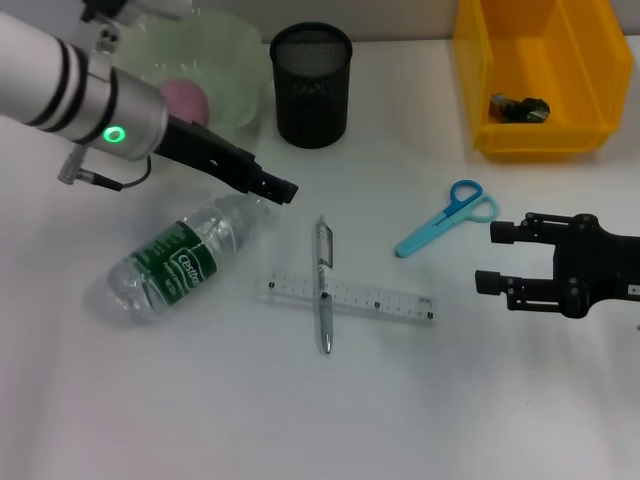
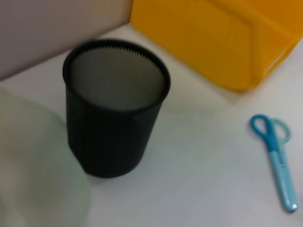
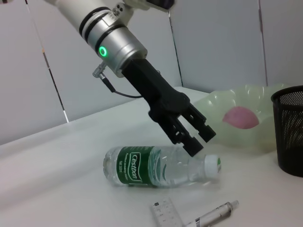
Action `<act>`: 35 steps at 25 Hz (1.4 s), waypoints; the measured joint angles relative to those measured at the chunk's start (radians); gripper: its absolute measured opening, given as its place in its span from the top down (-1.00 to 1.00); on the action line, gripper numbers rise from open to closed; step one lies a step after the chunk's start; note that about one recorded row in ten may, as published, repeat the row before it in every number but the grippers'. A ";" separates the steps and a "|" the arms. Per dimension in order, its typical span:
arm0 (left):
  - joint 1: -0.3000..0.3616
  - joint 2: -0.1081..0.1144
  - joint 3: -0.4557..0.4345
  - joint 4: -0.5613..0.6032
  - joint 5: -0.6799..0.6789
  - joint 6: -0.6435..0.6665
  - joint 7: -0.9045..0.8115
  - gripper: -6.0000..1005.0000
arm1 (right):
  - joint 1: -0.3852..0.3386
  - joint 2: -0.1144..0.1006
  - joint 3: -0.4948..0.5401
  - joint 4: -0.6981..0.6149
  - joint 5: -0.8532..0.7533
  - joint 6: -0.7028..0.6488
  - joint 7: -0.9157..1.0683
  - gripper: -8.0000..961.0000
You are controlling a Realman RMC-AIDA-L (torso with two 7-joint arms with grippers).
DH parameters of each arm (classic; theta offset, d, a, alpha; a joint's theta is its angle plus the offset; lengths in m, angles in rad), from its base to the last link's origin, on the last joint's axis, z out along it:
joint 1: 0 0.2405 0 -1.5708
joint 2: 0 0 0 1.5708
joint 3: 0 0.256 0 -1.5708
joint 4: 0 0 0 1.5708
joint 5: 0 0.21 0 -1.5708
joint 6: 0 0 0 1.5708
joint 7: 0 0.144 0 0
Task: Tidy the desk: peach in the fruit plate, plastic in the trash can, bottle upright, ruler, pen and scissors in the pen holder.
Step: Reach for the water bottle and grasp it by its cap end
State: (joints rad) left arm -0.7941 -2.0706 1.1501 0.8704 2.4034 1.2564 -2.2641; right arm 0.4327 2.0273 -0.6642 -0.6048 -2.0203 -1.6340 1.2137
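- So over on the left, the bottle [image 1: 178, 262] is lying on its side on the white surface [image 1: 150, 400], cap end pointing toward the fruit plate [image 1: 225, 60]. The peach [image 1: 183, 98] is already sitting in that plate, so that bit looks done.
- The left claw [image 1: 280, 188] hangs right above the bottle's cap end, fingers parted wide with nothing between them. My guess is the bottle step is the one in hand: it needs to come down around the neck, close, then tip the thing upright.
- Next along, the black mesh pen holder [image 1: 312, 85] stands at the back, looks empty from what I can see.
- In the middle the pen [image 1: 324, 285] lies across the clear ruler [image 1: 350, 298], touching it, so picking either one is going to be fiddly.
- The blue scissors [image 1: 445, 218] lie a bit further right, on their own.
- Yellow trash can [image 1: 540, 75] is at the back right with something dark in it, probably the plastic, can't say for sure.
- Right claw [image 1: 498, 258] hovers low at the right edge, spread wide, empty, near the scissors.
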 joint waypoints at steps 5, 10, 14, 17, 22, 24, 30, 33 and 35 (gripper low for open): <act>-0.001 -0.001 0.121 -0.003 0.034 -0.083 -0.061 -0.50 | -0.006 -0.001 0.002 0.000 -0.003 0.002 0.000 -0.51; -0.004 -0.002 0.147 -0.025 0.041 -0.112 -0.068 -0.49 | -0.008 -0.003 0.008 0.000 -0.003 0.002 0.000 -0.51; -0.013 -0.004 0.159 -0.071 0.042 -0.143 -0.069 -0.49 | -0.009 -0.004 0.009 0.001 -0.003 0.002 0.000 -0.51; -0.018 -0.005 0.174 -0.089 0.042 -0.154 -0.065 -0.48 | -0.010 -0.005 0.009 0.001 -0.003 0.002 0.000 -0.51; -0.016 -0.007 0.211 -0.092 0.041 -0.176 -0.068 -0.48 | -0.010 -0.007 0.007 0.001 -0.003 0.002 0.000 -0.51; -0.014 -0.007 0.227 -0.092 0.041 -0.184 -0.068 -0.48 | -0.009 -0.007 0.007 0.000 -0.003 0.002 0.000 -0.51; -0.011 -0.006 0.251 -0.091 0.041 -0.197 -0.069 -0.47 | -0.009 -0.007 0.010 0.001 -0.003 0.002 0.000 -0.51; -0.011 -0.006 0.251 -0.088 0.039 -0.198 -0.066 -0.47 | -0.009 -0.007 0.010 0.001 -0.003 0.003 0.000 -0.51; -0.009 -0.006 0.250 -0.084 0.038 -0.198 -0.065 -0.27 | -0.010 -0.008 0.010 0.001 -0.003 0.003 0.000 -0.51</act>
State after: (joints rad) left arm -0.8034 -2.0763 1.4000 0.7862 2.4410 1.0579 -2.3288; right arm 0.4226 2.0197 -0.6541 -0.6043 -2.0235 -1.6309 1.2132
